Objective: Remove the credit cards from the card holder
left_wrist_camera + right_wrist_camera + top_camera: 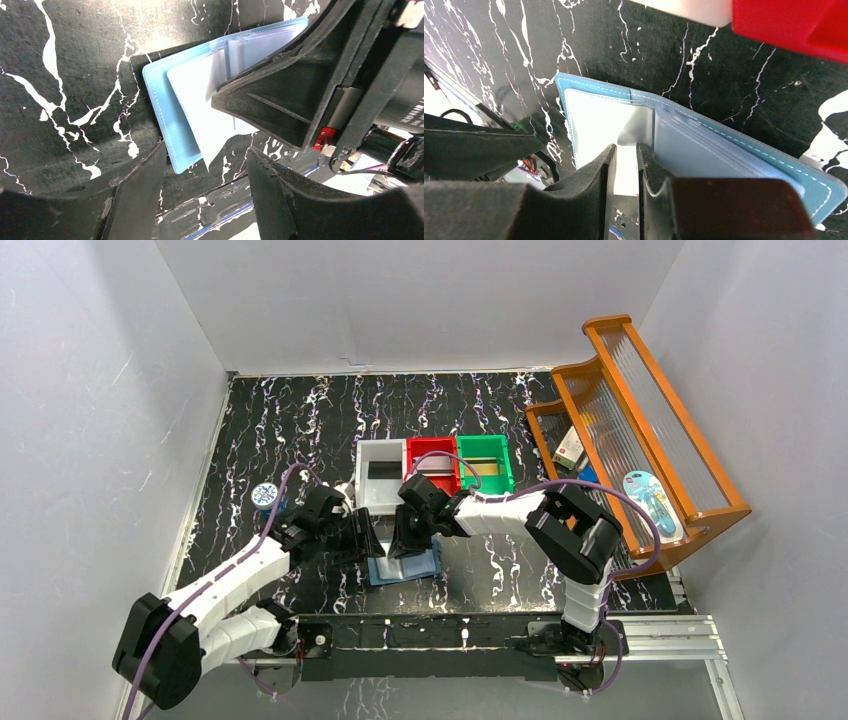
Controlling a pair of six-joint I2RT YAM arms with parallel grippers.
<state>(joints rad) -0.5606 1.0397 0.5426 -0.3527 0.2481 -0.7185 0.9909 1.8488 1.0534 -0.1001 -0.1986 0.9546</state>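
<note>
Black marbled table: card holder lies open at the near edge, between both arms.
Wooden rack stands at the right edge. A white bin, a red bin and a green bin sit side by side mid-table, just beyond the card holder. The holder lies flat with its paler blue inside and clear pockets facing up. Left gripper is low at the holder's left edge, its jaws released, spread apart and empty. Right gripper is down on the holder's middle, its jaws drawn to a narrow slit. A pale leaf rises from the pockets into that slit. I cannot tell whether the jaws pinch it, or whether it is a card or a pocket. Round blue tin sits apart on the left.
</note>
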